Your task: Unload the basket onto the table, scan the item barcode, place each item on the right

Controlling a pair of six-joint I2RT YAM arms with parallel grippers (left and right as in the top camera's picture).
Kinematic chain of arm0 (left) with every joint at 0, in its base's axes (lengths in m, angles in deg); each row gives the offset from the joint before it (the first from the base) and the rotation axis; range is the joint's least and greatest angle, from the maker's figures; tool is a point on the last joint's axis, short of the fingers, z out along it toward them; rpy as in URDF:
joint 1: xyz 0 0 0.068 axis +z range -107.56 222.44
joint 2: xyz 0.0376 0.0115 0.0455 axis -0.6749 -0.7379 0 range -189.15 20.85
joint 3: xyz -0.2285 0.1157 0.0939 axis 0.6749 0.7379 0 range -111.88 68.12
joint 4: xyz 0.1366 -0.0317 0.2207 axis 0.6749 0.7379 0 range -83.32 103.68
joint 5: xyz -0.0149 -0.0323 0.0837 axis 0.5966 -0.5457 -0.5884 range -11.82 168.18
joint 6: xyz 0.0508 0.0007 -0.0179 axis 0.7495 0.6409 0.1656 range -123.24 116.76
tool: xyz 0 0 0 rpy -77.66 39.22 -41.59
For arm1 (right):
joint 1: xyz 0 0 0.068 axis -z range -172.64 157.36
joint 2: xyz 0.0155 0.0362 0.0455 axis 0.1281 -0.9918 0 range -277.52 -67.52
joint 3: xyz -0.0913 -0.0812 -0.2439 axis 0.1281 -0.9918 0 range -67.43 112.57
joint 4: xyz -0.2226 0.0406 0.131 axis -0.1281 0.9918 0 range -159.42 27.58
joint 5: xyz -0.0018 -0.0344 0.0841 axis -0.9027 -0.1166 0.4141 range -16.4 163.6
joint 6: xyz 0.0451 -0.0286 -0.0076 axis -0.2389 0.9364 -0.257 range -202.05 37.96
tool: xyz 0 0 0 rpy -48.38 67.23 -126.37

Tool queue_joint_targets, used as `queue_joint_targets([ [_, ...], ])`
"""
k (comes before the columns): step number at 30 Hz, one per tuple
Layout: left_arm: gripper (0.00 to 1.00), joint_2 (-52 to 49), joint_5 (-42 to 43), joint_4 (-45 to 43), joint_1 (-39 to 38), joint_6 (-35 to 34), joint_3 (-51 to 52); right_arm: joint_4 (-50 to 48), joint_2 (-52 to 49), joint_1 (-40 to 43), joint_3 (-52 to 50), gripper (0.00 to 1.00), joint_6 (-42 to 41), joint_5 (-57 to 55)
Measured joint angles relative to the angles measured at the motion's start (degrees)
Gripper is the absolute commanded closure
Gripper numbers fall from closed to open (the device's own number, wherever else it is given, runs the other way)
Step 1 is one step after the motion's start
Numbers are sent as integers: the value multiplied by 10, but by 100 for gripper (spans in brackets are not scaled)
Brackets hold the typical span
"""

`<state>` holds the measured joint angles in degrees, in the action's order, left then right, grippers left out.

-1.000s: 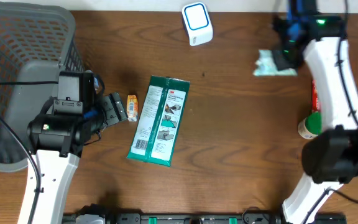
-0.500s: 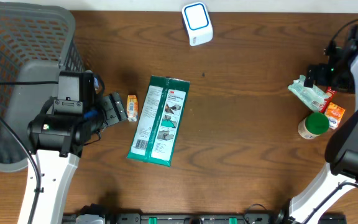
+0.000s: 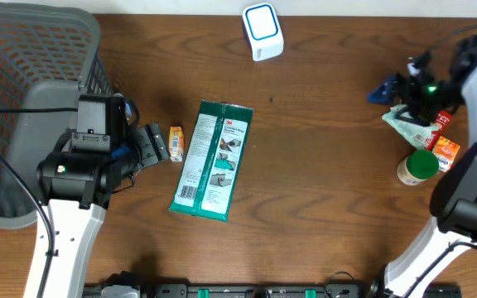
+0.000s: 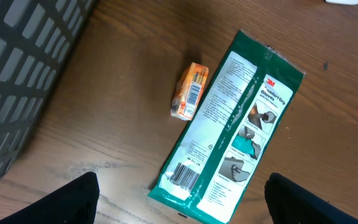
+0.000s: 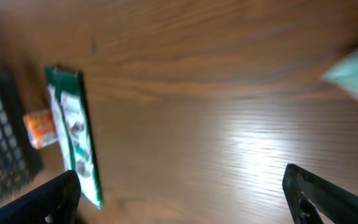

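Observation:
A green glove package (image 3: pixel 214 161) lies flat mid-table, its barcode (image 4: pixel 184 174) face up at its near end. Beside it on the left lies a small orange item (image 3: pixel 176 142), also showing a barcode (image 4: pixel 194 93). The white and blue scanner (image 3: pixel 262 31) stands at the back edge. My left gripper (image 3: pixel 151 145) is open just left of the orange item, holding nothing; in its wrist view the left gripper (image 4: pixel 182 208) hangs over the package's barcode end. My right gripper (image 3: pixel 397 83) is open at the far right, above a pale green packet (image 3: pixel 404 122), empty.
A grey mesh basket (image 3: pixel 23 50) fills the back left corner, close to my left arm. At the right edge sit a green-capped bottle (image 3: pixel 416 165), an orange packet (image 3: pixel 445 151) and a red item (image 3: pixel 440 120). The right wrist view is blurred.
My right gripper carried the pale green packet from the back right toward the right edge, let it go there and opened. The left arm and the green package have not moved.

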<state>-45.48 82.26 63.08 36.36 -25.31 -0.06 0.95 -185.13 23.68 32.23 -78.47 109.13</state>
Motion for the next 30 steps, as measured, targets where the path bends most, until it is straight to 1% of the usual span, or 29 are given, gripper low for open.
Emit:
queue_joint_targets([
  [4, 14, 0, 0, -6, 0, 0, 0, -11, 0, -58, -43, 1, 0, 13],
  [8, 14, 0, 0, -30, 0, 0, 0, -50, 0, -118, -98, 1, 0, 15],
  [10, 64, 0, 0, -25, 0, 0, 0, -82, 0, -150, -133, 1, -1, 15],
  [11, 78, 0, 0, -19, 0, -1, 0, -96, 0, -164, -147, 1, -1, 15],
  [12, 88, 0, 0, -16, 0, 0, 0, -119, 0, -185, -168, 1, -3, 14],
  [13, 92, 0, 0, -13, 0, 0, 1, -142, 0, -204, -185, 1, -6, 15],
  [18, 92, -13, 0, -12, -14, 0, 33, -242, 8, -274, -235, 1, -45, 28],
  [22, 93, -56, 0, -18, -32, 0, 90, -307, 12, -309, -248, 1, -89, 31],
  [26, 93, -113, 0, -53, -38, 0, 136, -339, 16, -342, -253, 1, -124, 12],
  [30, 92, -181, 0, -102, -38, 0, 161, -354, 21, -375, -255, 1, -156, -17],
])
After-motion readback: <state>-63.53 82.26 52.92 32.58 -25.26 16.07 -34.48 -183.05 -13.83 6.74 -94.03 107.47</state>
